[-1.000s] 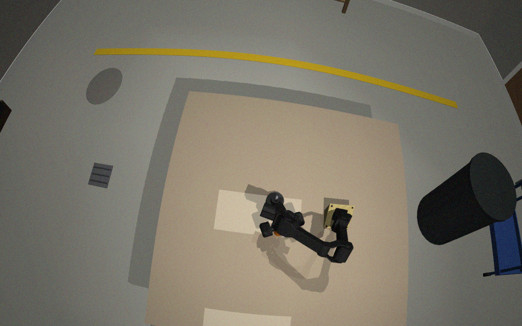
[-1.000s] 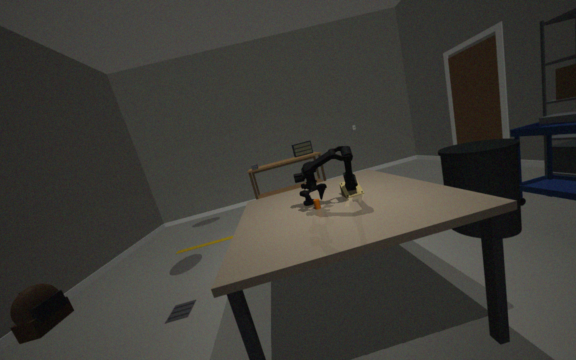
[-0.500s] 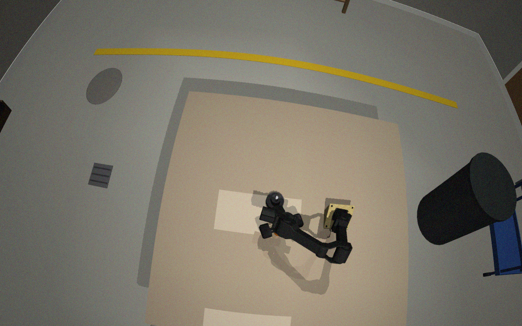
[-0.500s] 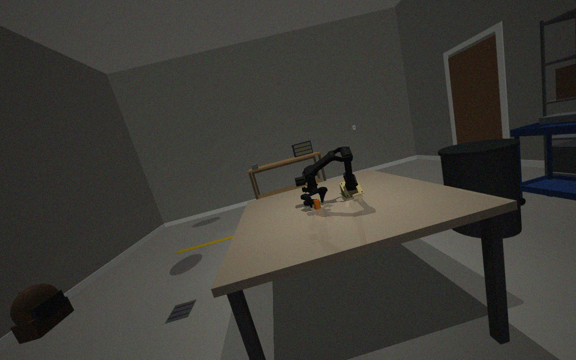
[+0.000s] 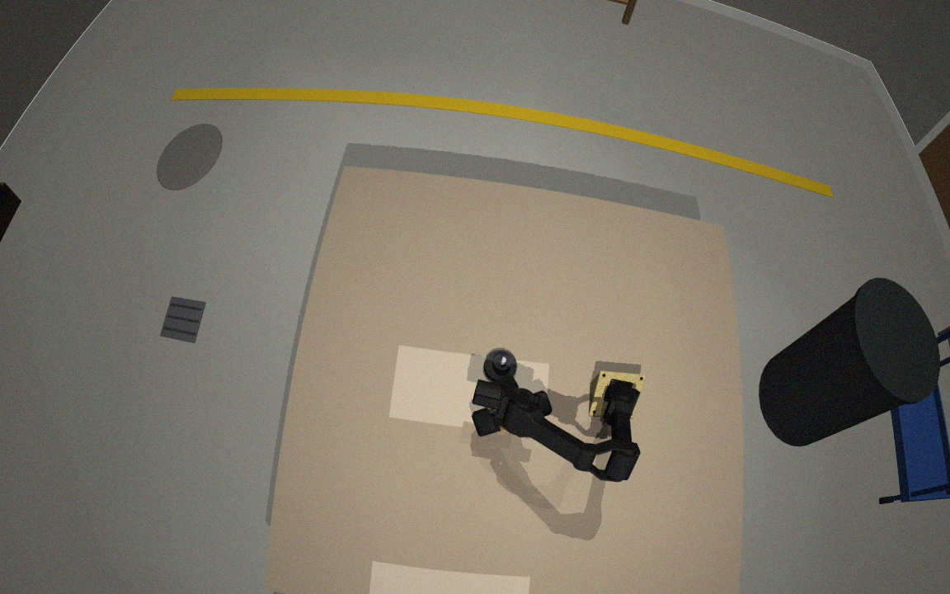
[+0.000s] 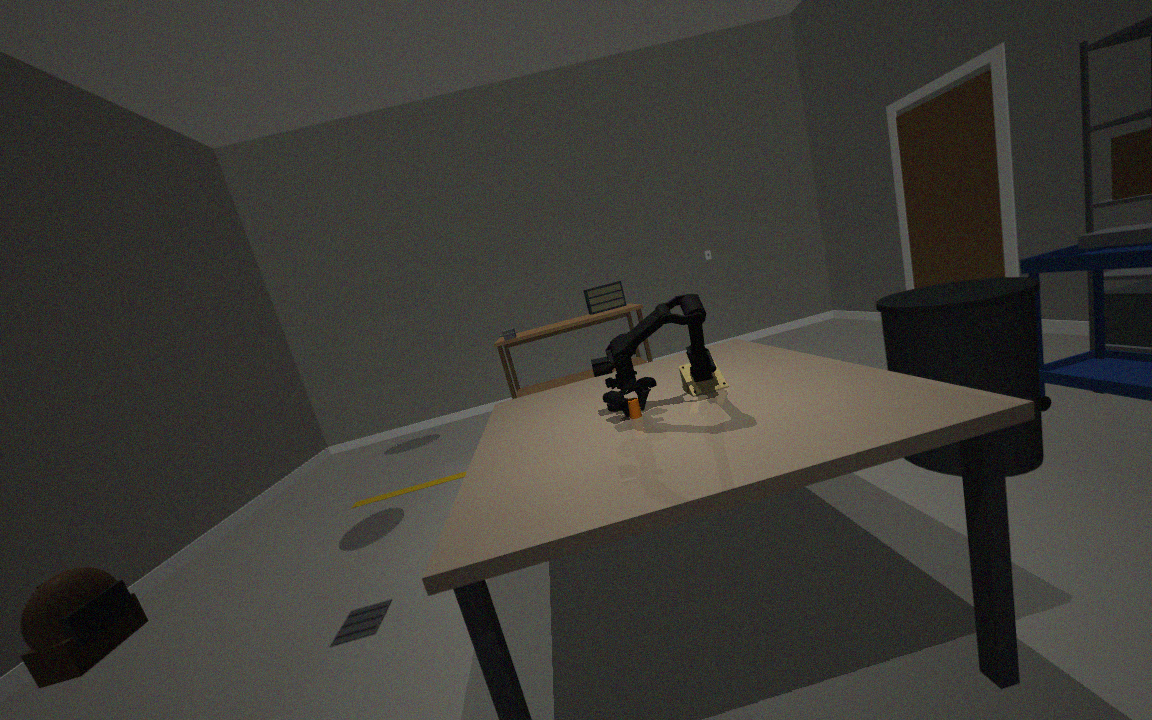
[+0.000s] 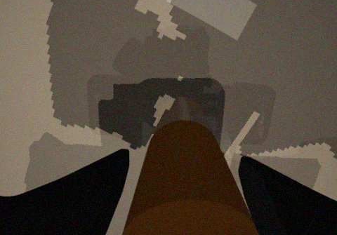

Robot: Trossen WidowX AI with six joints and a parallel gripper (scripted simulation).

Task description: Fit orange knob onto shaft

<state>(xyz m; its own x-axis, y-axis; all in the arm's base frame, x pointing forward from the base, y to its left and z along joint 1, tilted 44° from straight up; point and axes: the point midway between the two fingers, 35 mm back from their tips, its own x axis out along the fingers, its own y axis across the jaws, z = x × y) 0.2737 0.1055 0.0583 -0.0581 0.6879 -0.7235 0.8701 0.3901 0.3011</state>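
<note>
From above, we see the tan tabletop (image 5: pixel 500 258) (image 6: pixel 786 429) (image 7: pixel 19 63) on a grey floor (image 5: pixel 242 243) (image 6: pixel 249 555); the round pedestal (image 5: pixel 491 371) stands near the claw (image 5: pixel 504 423) (image 6: pixel 634 406) (image 7: pixel 184 158).

Outside, dim walls (image 6: pixel 508 179) surround us; the arm (image 6: pixel 696 335) hides the pedestal.

At the wrist, the claw is unclenched, the orange knob (image 6: pixel 635 409) (image 7: pixel 186 179) between its fingers, cut off below; its hole is perhaps underneath, unseen.

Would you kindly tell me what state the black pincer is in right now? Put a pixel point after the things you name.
Black pincer (image 5: pixel 512 413) (image 6: pixel 633 407) (image 7: pixel 184 161): partly open, around the tapered orange knob (image 6: pixel 635 410) (image 7: pixel 187 179), with a gap on one side.
</note>
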